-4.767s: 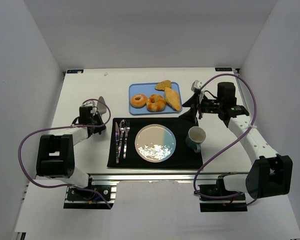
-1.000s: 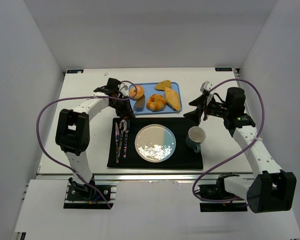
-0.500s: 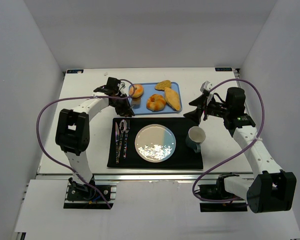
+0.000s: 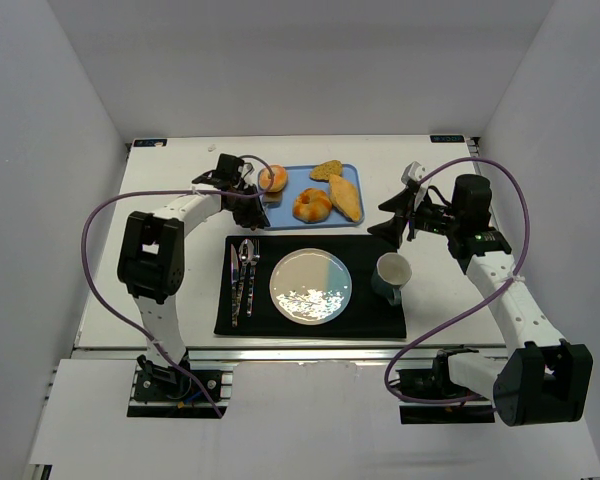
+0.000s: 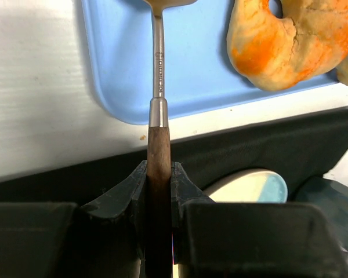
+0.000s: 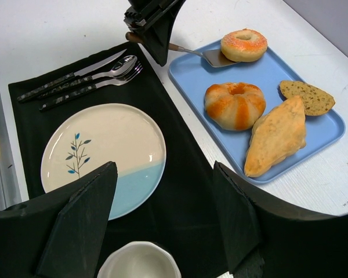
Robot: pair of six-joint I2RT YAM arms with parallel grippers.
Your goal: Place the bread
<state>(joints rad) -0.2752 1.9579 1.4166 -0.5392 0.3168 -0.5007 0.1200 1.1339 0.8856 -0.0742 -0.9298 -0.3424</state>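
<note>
The bread, a small ring-shaped bagel (image 4: 271, 178) (image 6: 243, 45), sits at the far left corner of the blue tray (image 4: 302, 222) (image 6: 206, 110). The metal blade of a spatula (image 6: 216, 57) is tucked under its near edge. I cannot tell whether the bagel is clear of the tray. My left gripper (image 4: 242, 187) (image 5: 158, 174) (image 6: 153, 26) is shut on the spatula's wooden handle (image 5: 158, 152). The bagel itself is out of the left wrist view. My right gripper (image 4: 392, 222) (image 6: 162, 185) hangs open over the black mat (image 6: 185, 191), holding nothing.
On the tray lie a knotted roll (image 4: 312, 205) (image 5: 290, 40), a plump, pointed tan roll (image 4: 346, 197) and a small seeded piece (image 4: 327, 170). The mat holds a plate (image 4: 310, 286) (image 6: 98, 153), cutlery (image 4: 243, 270) and a cup (image 4: 391, 273).
The left gripper and spatula have moved right to the tray, and the bagel has shifted a little with the blade. The right arm has not moved.
</note>
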